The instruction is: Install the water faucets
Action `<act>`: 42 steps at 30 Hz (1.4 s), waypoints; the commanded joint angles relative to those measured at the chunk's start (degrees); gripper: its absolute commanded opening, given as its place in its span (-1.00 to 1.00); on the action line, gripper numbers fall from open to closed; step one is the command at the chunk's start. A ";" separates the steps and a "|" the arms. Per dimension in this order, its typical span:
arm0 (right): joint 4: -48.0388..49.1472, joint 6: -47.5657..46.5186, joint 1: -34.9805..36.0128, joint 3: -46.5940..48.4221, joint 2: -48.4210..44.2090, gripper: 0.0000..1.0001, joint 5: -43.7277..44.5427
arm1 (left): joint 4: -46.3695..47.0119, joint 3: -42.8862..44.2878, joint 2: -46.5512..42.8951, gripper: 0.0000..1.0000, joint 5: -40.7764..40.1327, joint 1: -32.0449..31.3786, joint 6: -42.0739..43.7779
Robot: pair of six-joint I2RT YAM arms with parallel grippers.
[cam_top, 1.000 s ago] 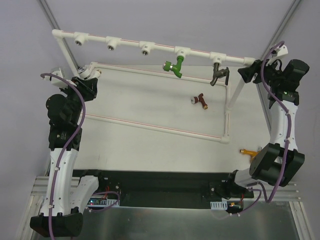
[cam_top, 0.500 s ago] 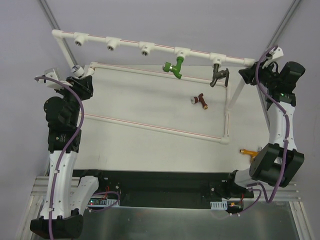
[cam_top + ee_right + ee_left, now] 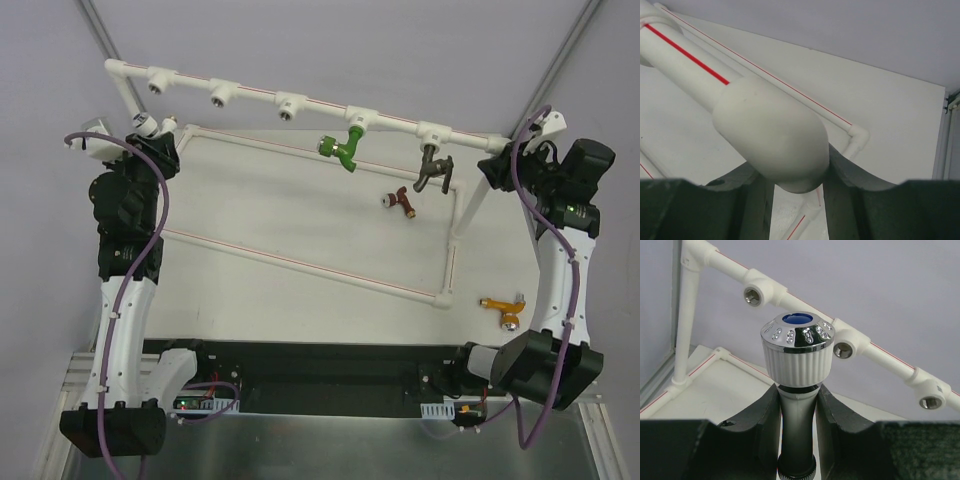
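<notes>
Pipe frame (image 3: pixel 300 264) shifted, right fingers (image 3: pixel 855 172) clamping its corner

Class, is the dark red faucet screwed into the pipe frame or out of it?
Out: the dark red faucet lies on the table, apart from the frame's top rail.

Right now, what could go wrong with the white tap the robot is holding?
The left fingers pinch the white faucet only by its narrow neck, so it might twist or slip while being screwed into a socket.
The right fingers hold the pipe frame just at its rounded end, so the frame could slip free and swing.
The orange faucet lies near the right arm and might get knocked.
</notes>
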 commanded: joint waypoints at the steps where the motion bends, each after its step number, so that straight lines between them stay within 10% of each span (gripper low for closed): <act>1: -0.80 -1.31 -0.66 0.40 -6.13 -0.96 8.54 | 6.82 2.61 1.85 -1.00 -1.74 3.18 -2.28; 28: -4.58 -17.75 3.47 -5.23 -18.27 -0.88 30.97 | 15.35 -0.81 6.78 -1.00 5.82 11.80 -19.60; 34: -5.99 -17.75 3.47 -2.51 -18.62 0.12 26.77 | 16.14 -1.08 8.63 -1.00 7.58 11.98 -21.88; 42: -10.29 -18.36 3.47 1.98 -19.41 0.62 20.35 | 17.98 0.15 12.75 -1.00 11.62 12.86 -24.43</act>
